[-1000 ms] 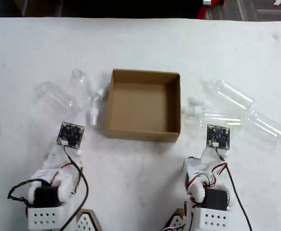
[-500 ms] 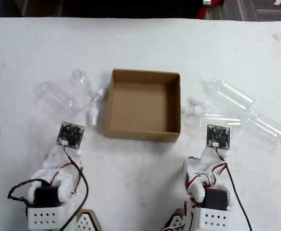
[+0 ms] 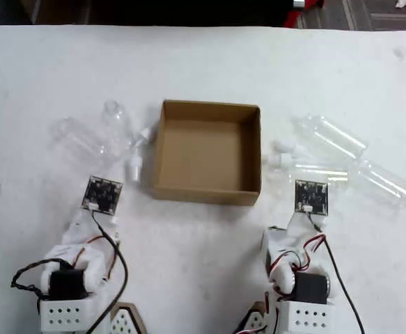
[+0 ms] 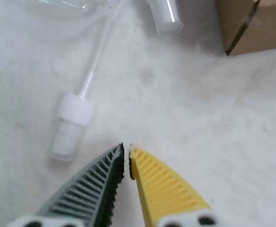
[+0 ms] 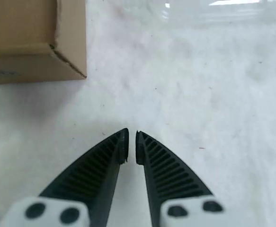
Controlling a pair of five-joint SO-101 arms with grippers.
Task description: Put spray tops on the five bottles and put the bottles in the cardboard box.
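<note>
On the white surface (image 3: 203, 62), read from left to right, two clear bottles lie on their sides: the outer left bottle (image 3: 74, 136) and the inner left bottle (image 3: 116, 120). Between these and the box lie two white spray tops, the far spray top (image 3: 145, 132) and the near spray top (image 3: 134, 168); the near one is just beside the box's left wall.

Below them stands the left arm (image 3: 84, 250). In its wrist view the left tool (image 4: 126, 150), one finger grey and one yellow, has its tips drawn almost together and holds nothing. A tubed spray top (image 4: 71, 124) lies on the surface just ahead of the grey finger, its thin tube pointing away from the tool.

At the centre sits the cardboard box (image 3: 207, 193), open at the top, with no bottle inside.

Right of the box lie two more white tops, the upper right top (image 3: 283, 146) and the lower right top (image 3: 276, 161). Three clear bottles lie beyond them on their sides: the upper bottle (image 3: 330, 137), the middle bottle (image 3: 314, 172) and the outermost bottle (image 3: 386, 182).

The right arm (image 3: 297, 268) stands below the middle bottle. In its wrist view the right tool (image 5: 131, 142), both fingers black, is closed to a narrow slit, grips nothing and hangs over bare surface near a corner of the box.
</note>
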